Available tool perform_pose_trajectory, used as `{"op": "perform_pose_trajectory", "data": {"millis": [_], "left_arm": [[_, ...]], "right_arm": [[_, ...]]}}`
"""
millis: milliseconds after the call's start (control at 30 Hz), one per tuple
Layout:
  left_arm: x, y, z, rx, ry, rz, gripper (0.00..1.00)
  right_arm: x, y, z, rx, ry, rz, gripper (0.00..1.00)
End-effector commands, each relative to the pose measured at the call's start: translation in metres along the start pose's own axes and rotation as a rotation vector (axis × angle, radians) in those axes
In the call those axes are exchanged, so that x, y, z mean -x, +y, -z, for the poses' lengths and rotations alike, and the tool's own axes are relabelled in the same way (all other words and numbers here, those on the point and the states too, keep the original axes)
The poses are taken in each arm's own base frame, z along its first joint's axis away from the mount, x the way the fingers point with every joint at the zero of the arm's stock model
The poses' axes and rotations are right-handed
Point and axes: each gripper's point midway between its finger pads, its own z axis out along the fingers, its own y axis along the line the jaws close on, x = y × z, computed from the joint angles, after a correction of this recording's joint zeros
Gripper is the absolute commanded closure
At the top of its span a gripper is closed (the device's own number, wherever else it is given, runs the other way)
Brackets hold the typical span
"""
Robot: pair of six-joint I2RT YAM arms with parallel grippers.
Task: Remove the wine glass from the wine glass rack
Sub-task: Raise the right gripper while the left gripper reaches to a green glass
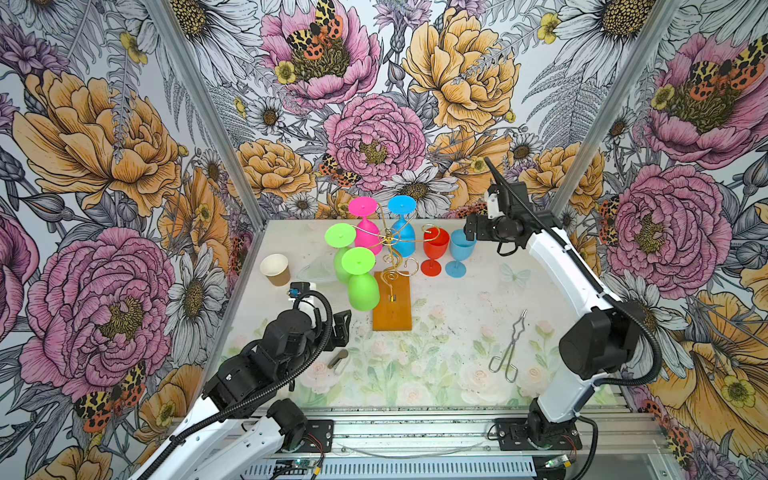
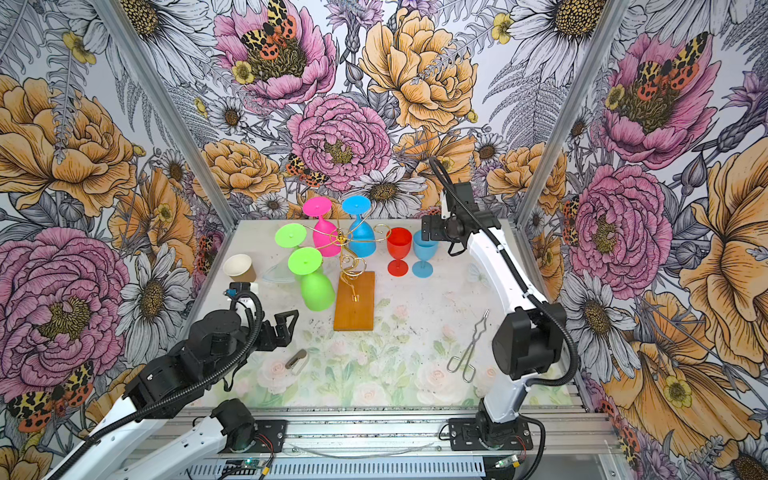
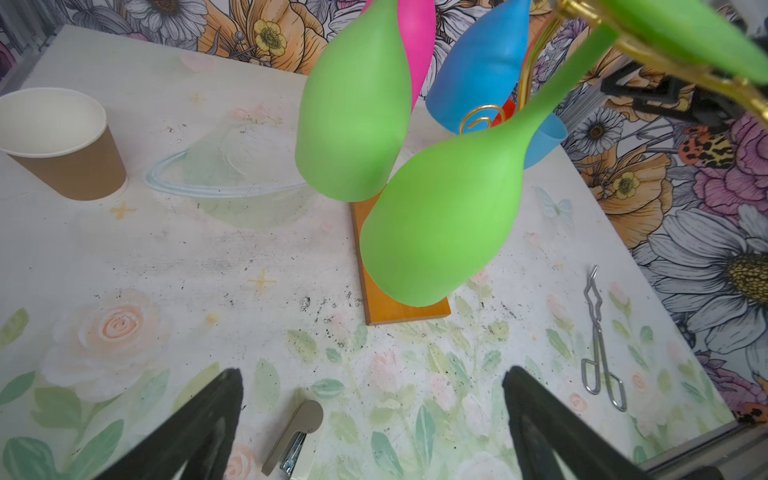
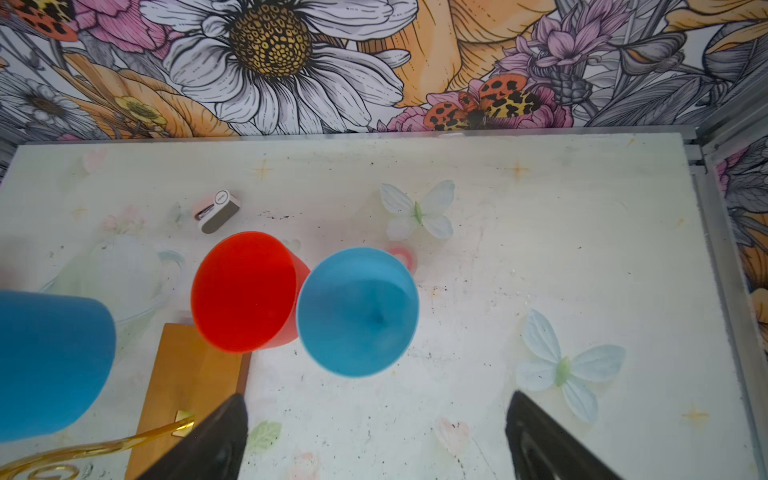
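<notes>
**A:** Top views: where do the glasses stand?

**B:** The rack [image 1: 390, 245] rises from its wooden base [image 1: 392, 307] at mid-table. Four glasses hang on it upside down: a pink glass [image 1: 366, 235], a dark blue glass [image 1: 403, 239] and two green glasses [image 1: 362, 291]. A red glass [image 1: 435, 249] and a light blue glass [image 1: 460, 249] stand upright, side by side, on the table [image 1: 457, 324], off the rack. The right gripper [image 1: 471, 230] is moving high above the table, clear of the light blue glass. The left gripper [image 1: 340, 328] hovers near the lower green glass.

**A:** Left wrist view?

**B:** The jaws are spread wide with nothing between them. The green glasses hang ahead, above the wooden base.

**A:** Right wrist view?

**B:** The jaws are wide apart and empty. The light blue glass stands free below, next to the red glass.

**A:** Which step is in hand?

**B:** Apparently the move after the release that ends a set-down. The next move calls for the left gripper to go to a hanging green glass. If more glasses are wanted, a hanging foot must then slide outward along its wire arm.
</notes>
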Motion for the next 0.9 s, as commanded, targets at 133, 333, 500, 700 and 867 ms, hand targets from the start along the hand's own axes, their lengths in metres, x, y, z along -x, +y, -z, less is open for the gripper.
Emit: {"op": "perform_pose_trajectory", "data": {"millis": [133,333,500,700,867], "left_arm": [[0.026,-0.025,0.013,-0.144,-0.015,0.135,0.01],[0.049,-0.044,0.006,-0.230,0.002,0.247,0.06],[0.070,-0.059,-0.001,-0.348,0.012,0.355,0.13],[0.084,-0.060,-0.005,-0.445,0.002,0.447,0.24],[0.091,-0.056,-0.003,-0.455,-0.019,0.457,0.25]], "right_arm": [[-0.029,0.032,0.033,0.234,-0.090,-0.007,0.06],[-0.071,0.039,0.039,0.316,-0.077,0.011,0.09],[-0.097,0.044,0.045,0.371,-0.057,0.009,0.11],[-0.121,0.048,0.051,0.422,-0.045,0.003,0.11],[-0.134,0.047,0.049,0.426,-0.030,-0.005,0.12]]}}
